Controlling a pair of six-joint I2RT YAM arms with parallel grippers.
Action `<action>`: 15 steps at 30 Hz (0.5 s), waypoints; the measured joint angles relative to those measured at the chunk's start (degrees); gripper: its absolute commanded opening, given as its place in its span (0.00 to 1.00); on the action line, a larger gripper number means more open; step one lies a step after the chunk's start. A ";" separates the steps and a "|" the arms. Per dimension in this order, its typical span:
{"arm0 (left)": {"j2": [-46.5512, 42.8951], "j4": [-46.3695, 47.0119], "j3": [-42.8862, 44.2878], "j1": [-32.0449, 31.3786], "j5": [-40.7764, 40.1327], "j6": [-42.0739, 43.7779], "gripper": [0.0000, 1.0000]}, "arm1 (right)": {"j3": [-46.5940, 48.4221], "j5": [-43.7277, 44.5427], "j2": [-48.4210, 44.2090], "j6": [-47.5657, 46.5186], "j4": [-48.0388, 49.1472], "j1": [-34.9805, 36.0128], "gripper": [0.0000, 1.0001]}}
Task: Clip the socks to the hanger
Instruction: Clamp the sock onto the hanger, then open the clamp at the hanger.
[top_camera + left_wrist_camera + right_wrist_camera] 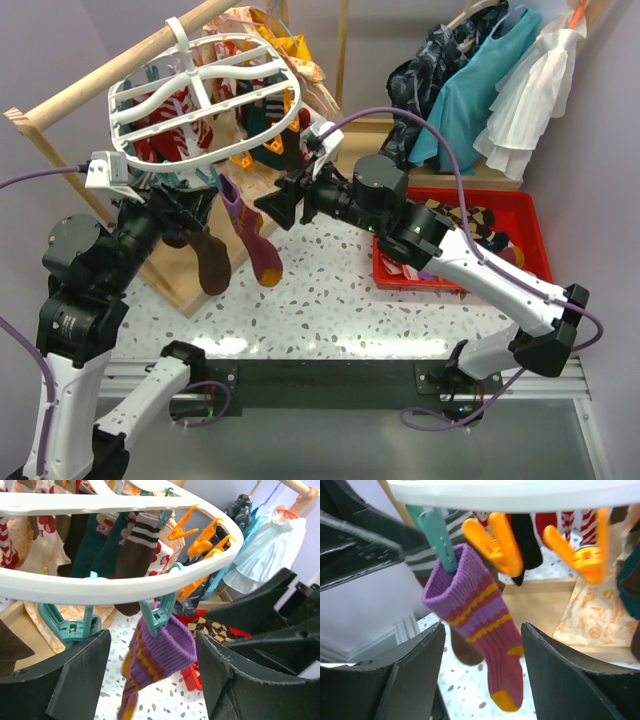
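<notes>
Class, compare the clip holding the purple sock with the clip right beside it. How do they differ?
The sock-holding clip is teal; the neighbouring clip is orange. The sock-holding clip bites the cuff of the purple sock; the neighbouring clip appears to hold nothing. Both hang from the white hanger.

Both arms reach up over the tabletop's (330, 300) far-left corner, left claw (190, 207) and right claw (277, 204) facing each other, fingers spread wide.

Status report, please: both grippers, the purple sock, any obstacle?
Left gripper open, right gripper open, both empty. Purple sock hangs from teal clip on hanger. Orange clip close beside it, nothing blocking.
</notes>
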 measured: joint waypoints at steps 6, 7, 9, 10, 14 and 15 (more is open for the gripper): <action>-1.01 -1.55 0.07 -0.02 4.07 0.52 0.75 | -2.97 -4.72 -0.20 -1.38 6.21 -4.20 0.71; -1.29 -1.73 -0.02 0.00 4.68 0.68 0.76 | -3.52 -5.92 -0.20 -1.29 7.63 -5.14 0.72; -2.25 -1.97 -0.52 -0.02 5.66 1.14 0.77 | -4.15 -8.00 -0.11 -1.18 9.92 -6.56 0.73; -2.82 -2.12 -0.90 0.00 5.97 1.40 0.78 | -4.26 -9.16 -0.04 -1.11 10.91 -7.17 0.74; -5.60 -2.89 -2.97 0.00 6.47 1.97 0.81 | -4.28 -13.29 0.59 -0.85 16.09 -7.96 0.75; -6.12 -3.10 -3.43 0.00 6.49 2.05 0.82 | -4.26 -13.75 0.85 -0.74 17.03 -7.98 0.75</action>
